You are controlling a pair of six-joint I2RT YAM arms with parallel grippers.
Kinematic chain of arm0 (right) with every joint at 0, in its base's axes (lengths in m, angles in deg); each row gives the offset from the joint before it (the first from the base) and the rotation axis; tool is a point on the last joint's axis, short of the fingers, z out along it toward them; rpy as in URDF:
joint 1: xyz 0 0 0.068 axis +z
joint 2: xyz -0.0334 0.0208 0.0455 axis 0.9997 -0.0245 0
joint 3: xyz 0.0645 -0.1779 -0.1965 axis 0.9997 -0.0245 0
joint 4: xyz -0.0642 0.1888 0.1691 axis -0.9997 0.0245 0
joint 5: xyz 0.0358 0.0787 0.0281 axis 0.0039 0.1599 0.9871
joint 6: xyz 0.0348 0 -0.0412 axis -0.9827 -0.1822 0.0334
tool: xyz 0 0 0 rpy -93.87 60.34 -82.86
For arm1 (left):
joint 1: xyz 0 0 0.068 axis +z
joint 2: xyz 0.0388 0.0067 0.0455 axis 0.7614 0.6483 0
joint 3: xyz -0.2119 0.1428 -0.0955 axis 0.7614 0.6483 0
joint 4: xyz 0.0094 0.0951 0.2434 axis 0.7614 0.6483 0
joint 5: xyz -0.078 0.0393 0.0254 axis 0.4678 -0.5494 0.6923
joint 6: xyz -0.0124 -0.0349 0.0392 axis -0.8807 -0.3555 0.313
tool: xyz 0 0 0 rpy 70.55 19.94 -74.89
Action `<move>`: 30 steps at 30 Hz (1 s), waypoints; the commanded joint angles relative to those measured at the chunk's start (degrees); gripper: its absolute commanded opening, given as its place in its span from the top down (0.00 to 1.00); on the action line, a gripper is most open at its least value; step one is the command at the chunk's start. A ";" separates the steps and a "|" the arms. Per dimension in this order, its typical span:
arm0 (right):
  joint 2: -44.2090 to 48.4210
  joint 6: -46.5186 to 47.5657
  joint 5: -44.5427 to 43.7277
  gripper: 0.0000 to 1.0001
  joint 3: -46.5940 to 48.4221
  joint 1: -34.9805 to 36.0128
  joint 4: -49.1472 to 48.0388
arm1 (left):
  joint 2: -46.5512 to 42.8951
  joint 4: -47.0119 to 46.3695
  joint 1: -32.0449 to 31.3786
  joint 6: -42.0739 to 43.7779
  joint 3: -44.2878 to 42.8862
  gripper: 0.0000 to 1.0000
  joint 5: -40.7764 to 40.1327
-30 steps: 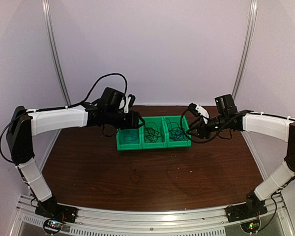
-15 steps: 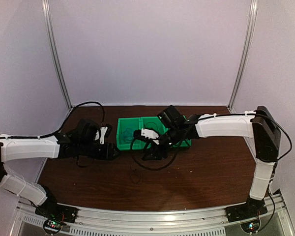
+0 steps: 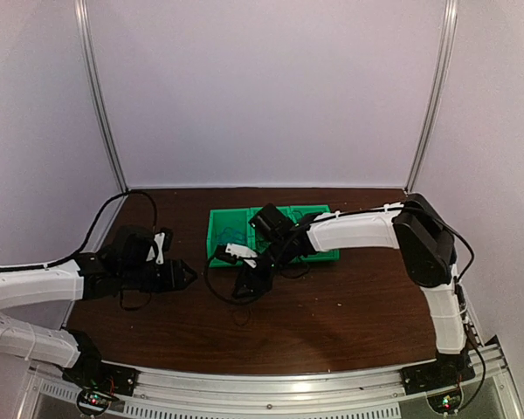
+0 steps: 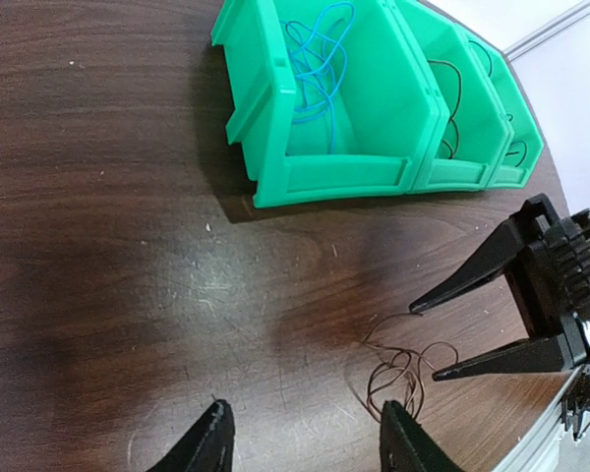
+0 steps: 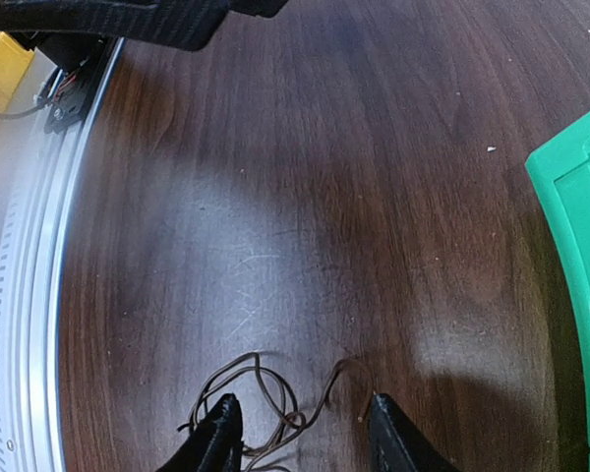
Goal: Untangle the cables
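The left gripper [image 4: 303,430] and right gripper [image 5: 297,425] both have fingers apart, holding nothing. The right one is over a tangled cable [image 5: 264,395], maybe touching. Next, pinch a loop

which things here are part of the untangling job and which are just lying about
Job:
loose wire tangle
blue wire
black wires
left gripper, open
right gripper, open over the tangle

Just there:
green bins, holding the blue and black wires
yellow box
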 commanded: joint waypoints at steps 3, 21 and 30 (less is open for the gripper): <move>-4.10 -2.77 0.60 0.58 4.80 0.29 0.52 | 0.16 -2.66 0.40 -0.63 -0.05 0.48 -0.62; 7.81 -1.52 -0.71 1.00 5.95 0.24 3.31 | 0.58 -21.87 -0.86 9.81 4.69 0.44 6.97; 22.03 -0.44 -4.62 1.00 7.70 -0.16 5.97 | 7.94 -52.31 -7.03 19.92 10.38 0.37 8.43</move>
